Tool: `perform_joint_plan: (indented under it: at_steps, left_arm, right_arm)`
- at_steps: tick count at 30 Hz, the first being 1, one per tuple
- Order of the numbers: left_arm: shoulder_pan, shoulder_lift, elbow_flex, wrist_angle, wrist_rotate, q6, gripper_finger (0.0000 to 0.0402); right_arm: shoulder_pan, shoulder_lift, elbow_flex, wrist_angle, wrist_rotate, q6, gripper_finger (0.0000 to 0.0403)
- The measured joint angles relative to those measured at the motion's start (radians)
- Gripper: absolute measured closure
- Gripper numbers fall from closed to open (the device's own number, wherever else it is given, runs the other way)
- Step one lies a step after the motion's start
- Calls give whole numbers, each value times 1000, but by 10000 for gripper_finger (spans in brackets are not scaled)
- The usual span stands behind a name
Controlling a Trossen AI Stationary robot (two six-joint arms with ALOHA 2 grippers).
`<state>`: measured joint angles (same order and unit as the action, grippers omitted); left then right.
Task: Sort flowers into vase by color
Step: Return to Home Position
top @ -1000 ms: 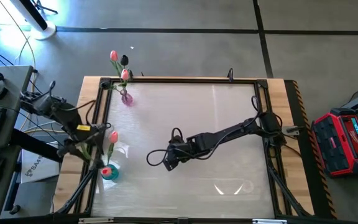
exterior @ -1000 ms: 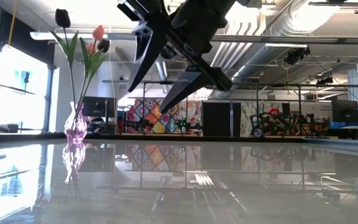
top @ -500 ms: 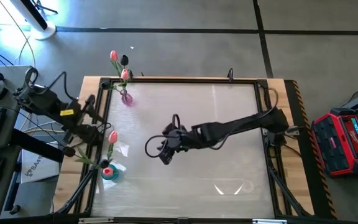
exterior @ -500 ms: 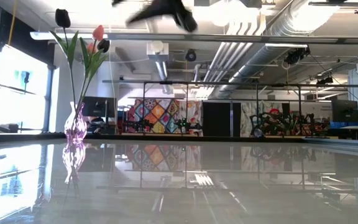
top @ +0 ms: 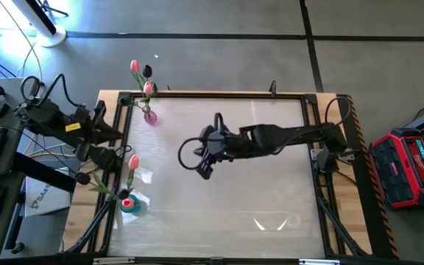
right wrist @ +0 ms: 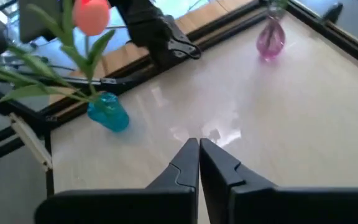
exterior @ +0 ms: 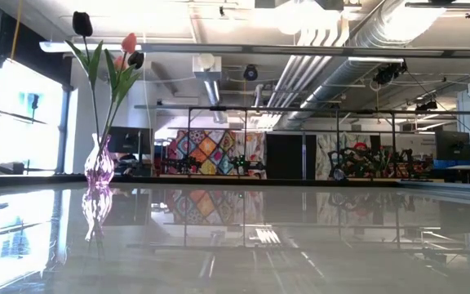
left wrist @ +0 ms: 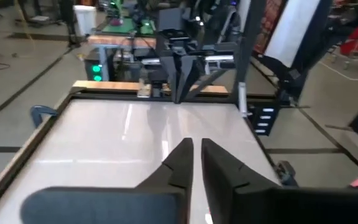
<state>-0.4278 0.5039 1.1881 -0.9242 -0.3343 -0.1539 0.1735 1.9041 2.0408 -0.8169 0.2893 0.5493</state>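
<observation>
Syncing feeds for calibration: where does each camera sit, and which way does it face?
High: overhead, straight down on the table; both arms show, right gripper mid-table, left gripper at the left edge.
Low: table-top height, level into the room; no arm shows.
Left wrist: across the table past its shut fingers.
Right wrist: down past its shut fingers at the blue vase.
Shared: high, low and right wrist all show the purple vase.

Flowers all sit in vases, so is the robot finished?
Placing looks done: no flower lies on the table; all stand in the purple vase and the blue vase. In hand: nothing; the right gripper, over mid-table, and the left gripper, at the table's edge, are empty. Left: the purple vase mixes a pink flower with a dark flower.
</observation>
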Motion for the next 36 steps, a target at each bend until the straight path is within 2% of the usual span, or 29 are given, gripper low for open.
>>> perform_joint_plan:
  at_steps: [3, 8, 11, 13, 18, 23, 26, 29, 36]
  left_arm:
    - [0, 0, 0, -1, -2, 5, 398]
    - [0, -17, -21, -4, 38, -19, 401]
    - [0, -50, -70, 12, 35, -28, 401]
    - [0, -78, -110, 47, 25, -28, 401]
    - [0, -148, -199, 99, -1, -10, 401]
    - [0, -189, -248, 114, -19, 65, 401]
    - [0, -207, -274, 116, -31, 62, 401]
    - [0, -224, -288, 116, -48, 54, 401]
    - [0, -281, -292, 108, -98, 93, 401]
  right_arm:
    - [-11, 0, 11, 7, -15, -7, 400]
    - [17, -21, 56, 131, -53, -296, 402]
    - [54, -57, 60, 153, -134, -520, 402]
    - [81, -76, 60, 143, -168, -603, 402]
    - [119, -128, 60, 81, -150, -629, 403]
    - [108, -181, 40, 32, -108, -636, 403]
    - [84, -229, -29, 46, -107, -632, 403]
    - [52, -296, -152, 145, -105, -602, 403]
    - [16, -505, -563, 548, -106, -588, 403]
